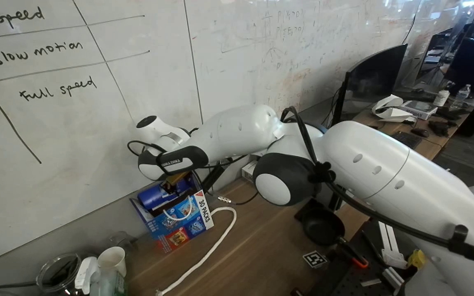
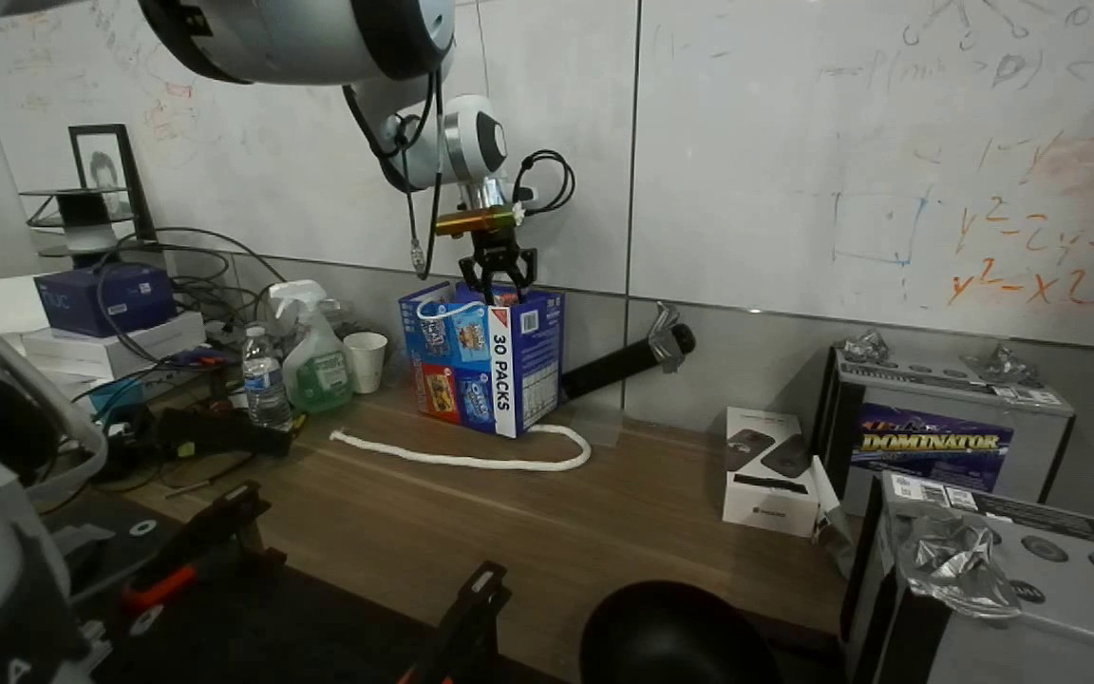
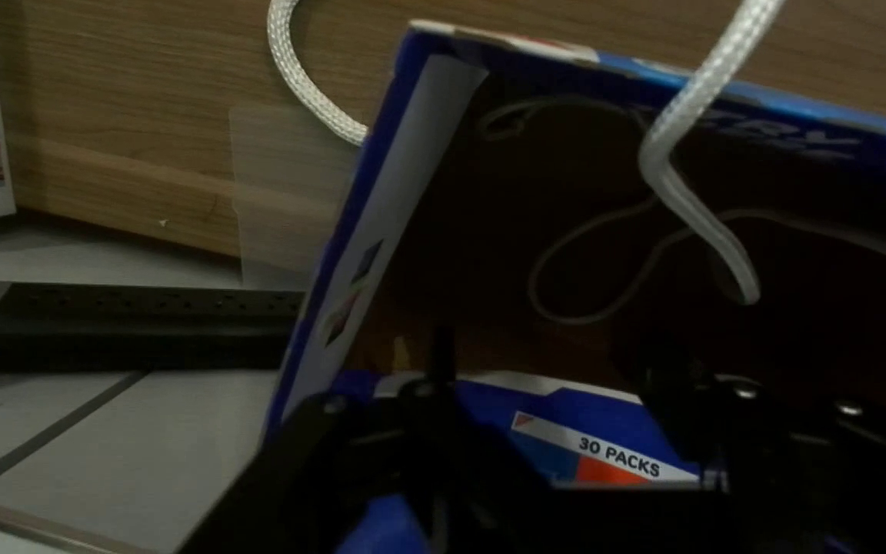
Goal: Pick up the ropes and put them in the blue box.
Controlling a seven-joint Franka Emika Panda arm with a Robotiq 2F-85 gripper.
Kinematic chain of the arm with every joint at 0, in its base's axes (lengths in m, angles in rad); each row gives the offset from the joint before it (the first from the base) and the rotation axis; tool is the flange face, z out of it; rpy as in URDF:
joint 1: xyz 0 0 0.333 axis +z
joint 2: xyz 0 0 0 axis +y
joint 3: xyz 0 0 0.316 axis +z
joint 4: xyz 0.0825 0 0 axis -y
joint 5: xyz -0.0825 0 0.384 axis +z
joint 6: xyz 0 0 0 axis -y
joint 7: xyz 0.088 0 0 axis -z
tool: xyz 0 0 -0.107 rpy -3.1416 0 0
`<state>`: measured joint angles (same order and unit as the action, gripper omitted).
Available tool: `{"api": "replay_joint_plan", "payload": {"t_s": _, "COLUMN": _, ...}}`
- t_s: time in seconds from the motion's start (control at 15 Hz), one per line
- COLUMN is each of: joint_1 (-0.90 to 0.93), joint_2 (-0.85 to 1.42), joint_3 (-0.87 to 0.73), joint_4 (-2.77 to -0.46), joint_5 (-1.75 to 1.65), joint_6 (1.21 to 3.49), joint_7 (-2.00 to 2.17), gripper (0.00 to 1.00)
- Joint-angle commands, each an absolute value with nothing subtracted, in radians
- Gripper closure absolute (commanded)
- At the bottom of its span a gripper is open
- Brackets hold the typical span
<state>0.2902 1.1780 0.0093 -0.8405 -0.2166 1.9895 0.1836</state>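
The blue box (image 1: 179, 230) stands open-topped on the table near the wall, also in an exterior view (image 2: 457, 370) and the wrist view (image 3: 343, 231). One white rope (image 1: 216, 246) lies curved on the table beside it (image 2: 471, 463); its end near the box is hidden in the wrist view (image 3: 297, 73). Another white rope loop hangs over the box's rim (image 2: 447, 312) and dips inside (image 3: 662, 154). A thinner pale cord (image 3: 574, 319) lies in the dark interior. My gripper (image 2: 504, 296) is open at the box's opening, fingers apart (image 3: 543, 369), nothing seen between them but a printed flap behind.
A whiteboard wall stands close behind. A black bar (image 2: 618, 366) leans beside the box. A paper cup (image 2: 365, 361), spray bottle (image 2: 319, 370) and water bottle (image 2: 265, 385) stand on the other side. A white box (image 2: 767, 470), batteries (image 2: 946, 446) and a black pan (image 1: 323, 226) are farther off.
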Motion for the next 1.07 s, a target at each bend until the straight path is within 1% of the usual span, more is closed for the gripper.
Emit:
{"api": "replay_joint_plan", "payload": {"t_s": 0.0, "joint_1": 0.296, "joint_2": 1.156, "joint_3": 0.01, "joint_4": -0.818, "joint_5": -0.217, "joint_6": 1.975, "joint_7": 0.185, "gripper": 0.04}}
{"api": "replay_joint_plan", "payload": {"t_s": 0.07, "joint_1": 0.298, "joint_2": 1.135, "joint_3": 0.01, "joint_4": -0.834, "joint_5": -0.215, "joint_6": 1.955, "joint_7": 0.189, "gripper": 0.01}}
{"api": "replay_joint_plan", "payload": {"t_s": 0.13, "joint_1": 0.299, "joint_2": 1.112, "joint_3": 0.01, "joint_4": -0.856, "joint_5": -0.214, "joint_6": 1.947, "joint_7": 0.194, "gripper": 0.0}}
{"api": "replay_joint_plan", "payload": {"t_s": 0.47, "joint_1": 0.312, "joint_2": 0.949, "joint_3": 0.001, "joint_4": -1.002, "joint_5": -0.226, "joint_6": 1.945, "joint_7": 0.227, "gripper": 0.0}}
{"api": "replay_joint_plan", "payload": {"t_s": 0.8, "joint_1": 0.33, "joint_2": 0.732, "joint_3": -0.032, "joint_4": -1.225, "joint_5": -0.265, "joint_6": 1.89, "joint_7": 0.305, "gripper": 0.0}}
{"api": "replay_joint_plan", "payload": {"t_s": 1.0, "joint_1": 0.319, "joint_2": 0.617, "joint_3": -0.037, "joint_4": -1.357, "joint_5": -0.289, "joint_6": 1.91, "joint_7": 0.326, "gripper": 0.0}}
